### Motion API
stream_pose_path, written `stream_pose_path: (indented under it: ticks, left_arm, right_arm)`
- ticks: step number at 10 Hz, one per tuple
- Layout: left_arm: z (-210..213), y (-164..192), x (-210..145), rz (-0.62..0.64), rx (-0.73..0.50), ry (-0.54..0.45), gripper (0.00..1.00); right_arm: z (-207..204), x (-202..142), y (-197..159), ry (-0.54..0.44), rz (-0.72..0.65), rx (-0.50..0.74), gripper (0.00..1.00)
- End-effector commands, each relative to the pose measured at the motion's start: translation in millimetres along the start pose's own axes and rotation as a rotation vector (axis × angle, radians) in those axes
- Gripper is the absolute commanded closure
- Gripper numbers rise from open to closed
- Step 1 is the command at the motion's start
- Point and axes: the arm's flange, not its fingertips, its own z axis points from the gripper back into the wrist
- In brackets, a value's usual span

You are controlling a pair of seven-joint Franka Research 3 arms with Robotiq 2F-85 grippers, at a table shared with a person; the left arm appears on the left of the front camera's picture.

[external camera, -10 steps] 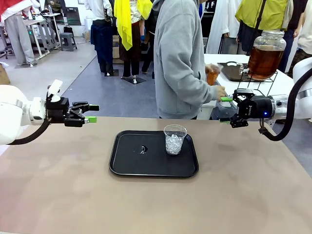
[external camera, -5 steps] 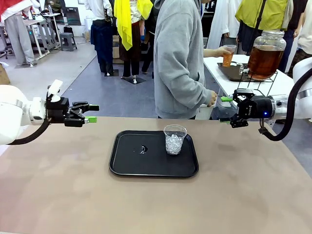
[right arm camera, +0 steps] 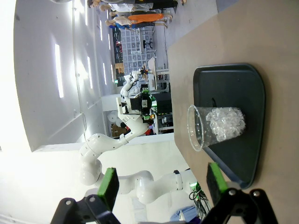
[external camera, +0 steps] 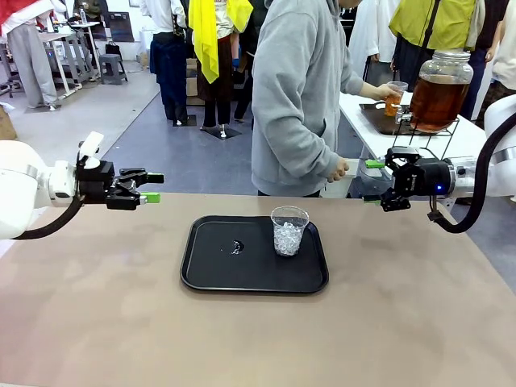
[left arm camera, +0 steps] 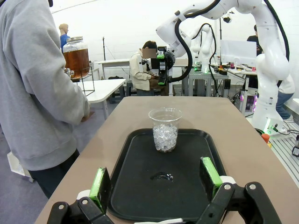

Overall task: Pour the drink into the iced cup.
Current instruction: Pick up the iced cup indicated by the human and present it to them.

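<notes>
Front view, person (external camera: 298,105) holding drink (external camera: 395,100), iced cup (external camera: 289,230) on tray (external camera: 210,270)

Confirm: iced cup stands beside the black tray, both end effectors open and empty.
Not quite: the front view shows the iced cup standing on the black tray. The left end effector and right end effector are open and empty.

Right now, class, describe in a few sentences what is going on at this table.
The person stands at the far side, holding a cup of amber drink by the big jar. On the black tray stands the iced cup, no drink in it yet. The left gripper and right gripper hover open, holding nothing.
</notes>
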Motion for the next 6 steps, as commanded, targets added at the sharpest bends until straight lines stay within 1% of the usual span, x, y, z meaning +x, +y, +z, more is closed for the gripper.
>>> stream_pose_path:
  ticks: [1, 6]
  left_arm:
    - [-1.9, 0.7, 1.9, -0.002, 0.008, -0.005, 0.00]
    - [-1.9, 0.7, 1.9, -0.002, 0.008, -0.005, 0.00]
  right_arm:
    - [0.2, 0.4, 1.3, -0.001, 0.003, 0.002, 0.00]
    - [0.2, 0.4, 1.3, -0.001, 0.003, 0.002, 0.00]
